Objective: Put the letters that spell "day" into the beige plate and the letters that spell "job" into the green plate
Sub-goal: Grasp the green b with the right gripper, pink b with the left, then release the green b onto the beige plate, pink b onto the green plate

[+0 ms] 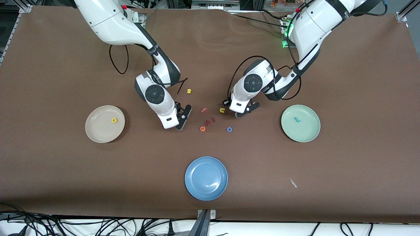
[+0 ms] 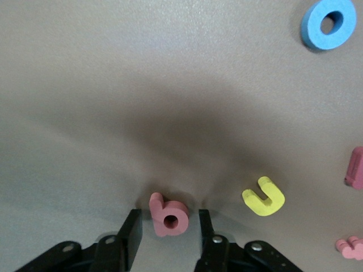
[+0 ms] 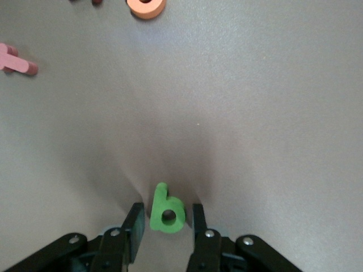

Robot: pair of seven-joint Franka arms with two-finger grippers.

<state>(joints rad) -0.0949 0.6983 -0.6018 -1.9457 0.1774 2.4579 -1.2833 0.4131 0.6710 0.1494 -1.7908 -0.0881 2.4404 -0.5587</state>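
The pinkish-red "b" (image 2: 168, 215) lies on the table between the fingers of my left gripper (image 2: 169, 220), which is open with a gap on each side. The olive-green letter (image 3: 167, 210) lies between the fingers of my right gripper (image 3: 167, 212), also open and not touching it. Both letters are hidden under the hands in the front view, where the left gripper (image 1: 244, 112) and the right gripper (image 1: 182, 120) are low over the table's middle. The beige plate (image 1: 98, 131) holds a yellow letter (image 1: 114, 120). The green plate (image 1: 306, 131) holds a teal letter (image 1: 297, 119). The blue "o" (image 1: 229, 129) lies on the table.
A yellow "u" (image 1: 222, 110), a pink "f" (image 1: 204, 110), an orange "e" (image 1: 202, 128) and small pink pieces (image 1: 210, 121) lie between the grippers. A yellow "s" (image 1: 189, 91) lies nearer the robots. A blue plate (image 1: 206, 178) sits near the front camera.
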